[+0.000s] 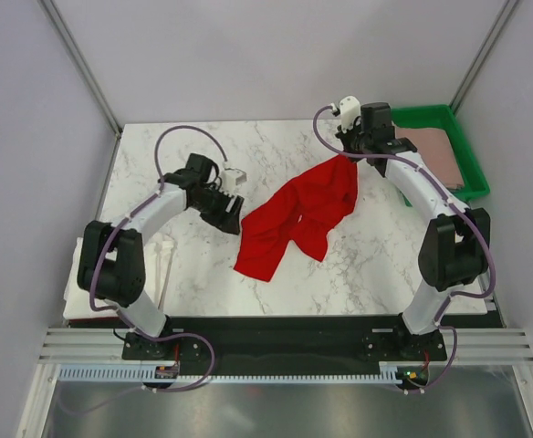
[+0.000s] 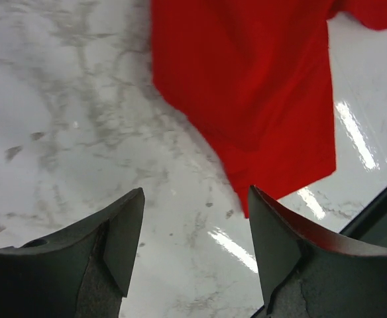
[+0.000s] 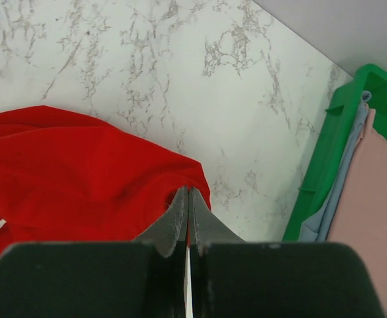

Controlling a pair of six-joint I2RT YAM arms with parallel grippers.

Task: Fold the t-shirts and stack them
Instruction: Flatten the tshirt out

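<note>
Red tee sits mid-table, strung out on a diagonal, w/ the long axis running from the near-left hem up to the far-right corner.

Going L to R in the top view:

- White cloth on the table's near-left corner, mostly under the left arm. Prob a white shirt, but can't tell if it's folded.
- Left gripper has its fingers spread wide w/ nothing between them, and hangs just left of the tee's near-left end. Its wrist cam shows bare marble table between the jaws, w/ the red hem just ahead and to the right, not touching.
- The tee itself is bunched, w/ some flap doubled under. Which part is sleeve and which is body is hard to read.
- Right gripper has the far-right corner pinched, fingers pressed tight on the cloth edge.
- Green tray holds a pink tee, w/ a blue cloth peeking out beside it. The tray is cut off in the wrist cam.

Imo the next move hinges on the left arm. It's the closer one to the free end, which lies to its right, so it'd reach that way to spread the tee flat.
</note>
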